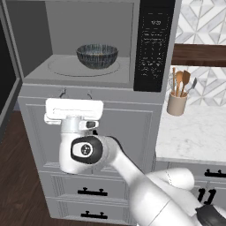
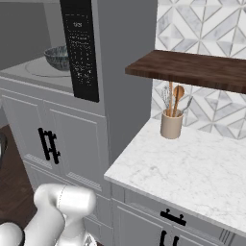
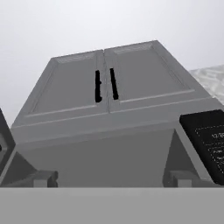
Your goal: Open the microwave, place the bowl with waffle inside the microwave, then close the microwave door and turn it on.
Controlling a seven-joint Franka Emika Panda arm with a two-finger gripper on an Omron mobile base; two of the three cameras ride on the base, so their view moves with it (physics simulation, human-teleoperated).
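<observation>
The microwave (image 1: 88, 75) stands open, and its door (image 1: 6, 75) is swung out at the far left edge. The dark blue-grey bowl (image 1: 97, 55) sits on the round turntable inside; in the right base view a part of the bowl (image 2: 56, 56) peeks out beside the black keypad (image 2: 80, 48). The waffle is hidden from these angles. My gripper (image 1: 74, 109) hovers in front of the cabinet just below the microwave's opening, apart from the bowl. In the hand view the gripper (image 3: 111, 179) is open, its fingertips (image 3: 43, 178) spread wide with nothing between them.
A tan utensil cup (image 1: 177, 103) with wooden spoons stands on the marble counter (image 2: 192, 173) to the right. A dark wooden shelf (image 2: 192, 69) hangs above it. Grey cabinet doors with black handles (image 3: 105, 85) face the hand. Drawers (image 1: 92, 192) lie below.
</observation>
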